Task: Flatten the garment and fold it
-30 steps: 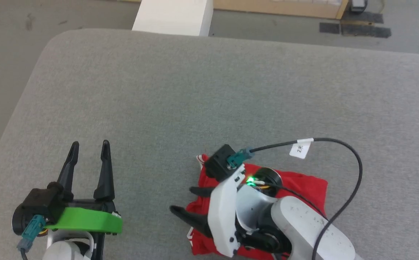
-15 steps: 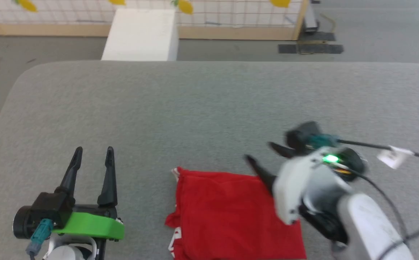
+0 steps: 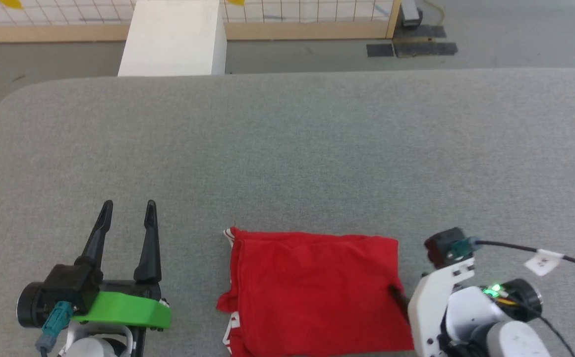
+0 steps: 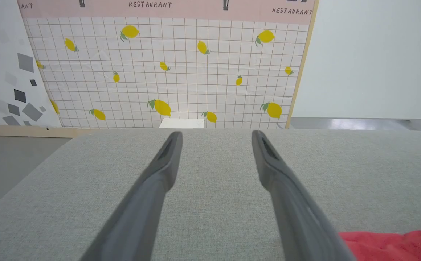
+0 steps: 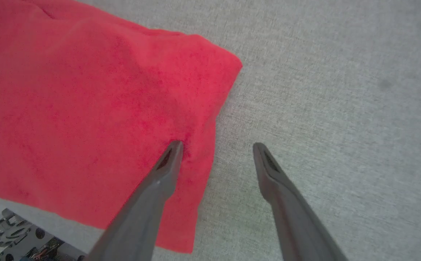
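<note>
The garment (image 3: 312, 292) lies folded into a red rectangle near the front of the grey table (image 3: 287, 148), with a bit of white trim (image 3: 229, 327) showing at its left edge. Its letters and number are hidden. My left gripper (image 3: 129, 206) rests open to the garment's left, nothing between its fingers (image 4: 167, 159); a red corner of the garment (image 4: 392, 244) shows beside it. My right gripper (image 5: 217, 145) is open at the garment's (image 5: 87, 108) right edge, one fingertip (image 5: 174, 148) over the cloth and the other over bare table.
A white box (image 3: 171, 37) stands on the floor past the table's far edge, in front of a lemon-patterned tiled panel (image 4: 167, 72). Black mats (image 3: 411, 47) lie on the floor at the back right. A tagged cable (image 3: 543, 260) trails from my right wrist.
My right gripper left the garment's left part, swung over its far right corner, then came back to its right edge. The head camera shifted. The left arm moved slightly nearer the garment.
</note>
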